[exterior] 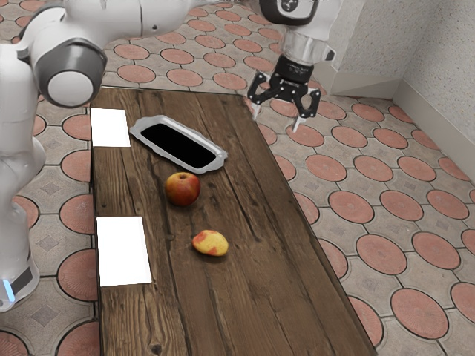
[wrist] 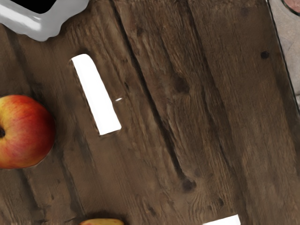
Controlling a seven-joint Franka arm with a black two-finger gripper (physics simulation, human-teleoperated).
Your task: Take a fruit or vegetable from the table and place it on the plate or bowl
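On the dark wooden table (exterior: 245, 245) lies a red-yellow apple (exterior: 182, 188), near the middle. A smaller yellow and red fruit (exterior: 210, 242) rests a little nearer the front. A black tray-like plate with a silver rim (exterior: 215, 165) sits behind the apple. My gripper (exterior: 275, 121) hangs open and empty, high over the table's far corner on the exterior view's right, well away from both fruits. In the wrist view the apple (wrist: 23, 131) lies below the plate's corner (wrist: 42, 21), with the yellow fruit (wrist: 101, 221) partly cut off.
Two white rectangles (exterior: 110, 127) (exterior: 124, 251) lie along the table's edge on the exterior view's left. One white strip (wrist: 96, 93) lies between apple and bare wood in the wrist view. Tiled floor (exterior: 386, 208) surrounds the table; a wall corner (exterior: 415, 52) stands behind.
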